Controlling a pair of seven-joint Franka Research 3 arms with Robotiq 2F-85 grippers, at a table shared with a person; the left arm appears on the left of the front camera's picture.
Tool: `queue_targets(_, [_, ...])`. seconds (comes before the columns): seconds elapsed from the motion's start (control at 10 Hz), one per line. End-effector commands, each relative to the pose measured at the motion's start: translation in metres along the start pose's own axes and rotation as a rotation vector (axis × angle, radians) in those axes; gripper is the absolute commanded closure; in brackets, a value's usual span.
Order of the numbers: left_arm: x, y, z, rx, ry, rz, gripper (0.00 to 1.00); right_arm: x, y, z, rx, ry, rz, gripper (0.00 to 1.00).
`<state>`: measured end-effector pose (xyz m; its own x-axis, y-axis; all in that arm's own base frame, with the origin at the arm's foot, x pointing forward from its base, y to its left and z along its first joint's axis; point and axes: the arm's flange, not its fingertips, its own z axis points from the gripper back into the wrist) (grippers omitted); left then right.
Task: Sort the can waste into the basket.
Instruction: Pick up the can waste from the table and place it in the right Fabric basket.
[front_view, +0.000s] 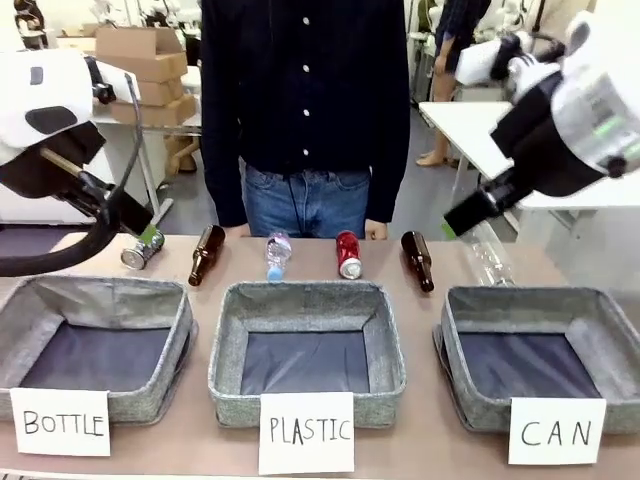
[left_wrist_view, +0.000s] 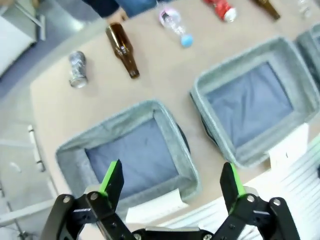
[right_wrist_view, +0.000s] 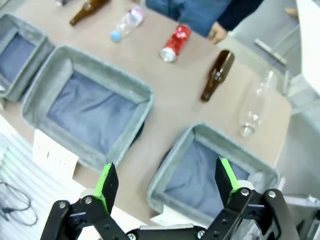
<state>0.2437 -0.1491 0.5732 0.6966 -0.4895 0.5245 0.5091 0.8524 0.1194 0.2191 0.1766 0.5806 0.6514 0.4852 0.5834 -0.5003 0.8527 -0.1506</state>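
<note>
A bright red can (front_view: 347, 254) lies on its side at the table's far edge, in front of the person, and appears in the right wrist view too (right_wrist_view: 175, 42). A dark silvery can (front_view: 140, 252) lies at the far left (left_wrist_view: 77, 68). The grey basket labelled "CAN" (front_view: 540, 300) stands front right, with nothing in it. My right gripper (right_wrist_view: 166, 180) hangs open above the near rim of that basket (right_wrist_view: 230, 145). My left gripper (left_wrist_view: 171, 180) is open above the "BOTTLE" bin; in the front view its tip (front_view: 148, 232) overlaps the silvery can.
The "BOTTLE" bin (front_view: 100, 290) and "PLASTIC" bin (front_view: 300, 298) stand left and middle. Two brown bottles (front_view: 207, 254) (front_view: 417, 260), a small plastic bottle (front_view: 277, 255) and a clear bottle (front_view: 490, 255) lie along the far edge. The person (front_view: 305, 100) stands behind the table.
</note>
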Motion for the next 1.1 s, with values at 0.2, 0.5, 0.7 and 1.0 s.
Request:
queue_targets(0.2, [-0.001, 0.000, 0.000, 0.000, 0.003, 0.000, 0.00, -0.001, -0.010, -0.009, 0.008, 0.031, -0.041, 0.00])
queue_targets(0.5, [-0.003, 0.054, 0.008, -0.759, 0.061, 0.227, 0.00, 0.004, -0.061, -0.002, 0.387, -0.111, -0.571, 0.00])
queue_targets(0.7, [-0.034, 0.134, -0.002, -1.088, -0.056, 0.560, 0.00, -0.029, -0.123, 0.017, 0.709, -0.223, -0.956, 0.00])
queue_targets(1.0, [-0.045, 0.186, -0.023, -1.176, -0.193, 0.721, 0.00, -0.088, -0.177, 0.022, 0.829, -0.305, -1.215, 0.00])
